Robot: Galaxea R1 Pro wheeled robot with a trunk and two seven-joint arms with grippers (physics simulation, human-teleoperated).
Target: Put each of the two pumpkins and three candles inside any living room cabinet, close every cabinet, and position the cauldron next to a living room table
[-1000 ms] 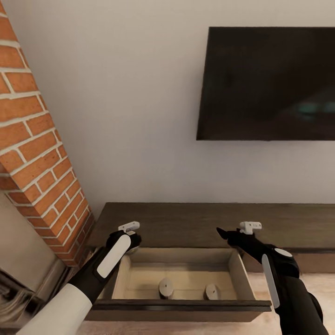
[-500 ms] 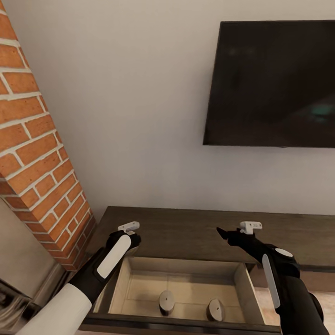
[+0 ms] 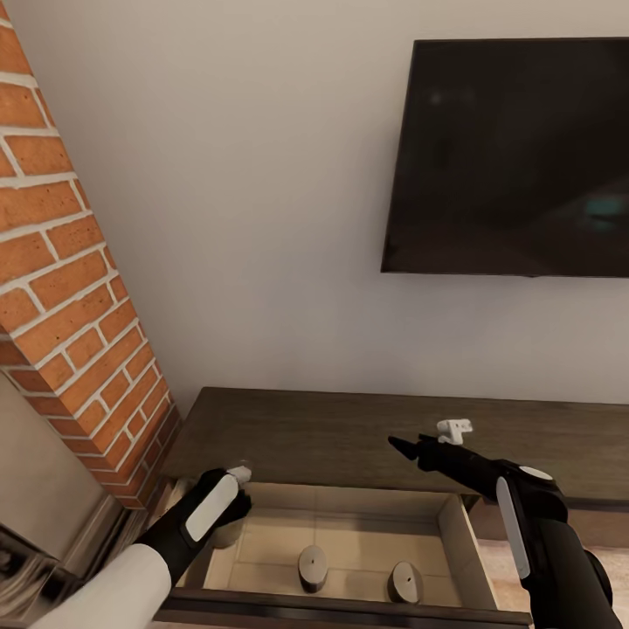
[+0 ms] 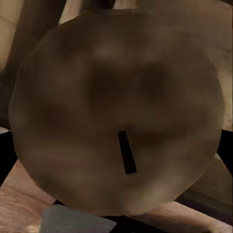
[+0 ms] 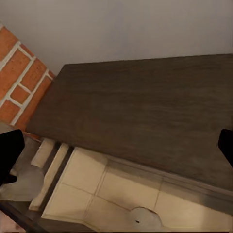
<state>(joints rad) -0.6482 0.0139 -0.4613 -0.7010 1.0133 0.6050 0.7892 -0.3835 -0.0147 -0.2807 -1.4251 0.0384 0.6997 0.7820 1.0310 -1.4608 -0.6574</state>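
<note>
Left gripper (image 3: 229,504) has dropped into the open cabinet (image 3: 367,432) drawer's left end, jaws clamped on the third candle (image 4: 116,111). Two candles (image 3: 312,566) already stand inside. Right gripper (image 3: 404,447) hovers empty, fingers spread. Release looks imminent.

We are looking down on the long, low dark brown wooden cabinet (image 3: 349,432) standing against the pale wall, its flat top lying bare. One drawer (image 3: 456,531) with a pale beige inside is standing pulled open below that top. Two short stubby beige-grey candles are sitting upright on the drawer's floor, near its front edge and apart from each other: one (image 3: 312,568) toward the middle, the other (image 3: 404,582) toward the right.
</note>
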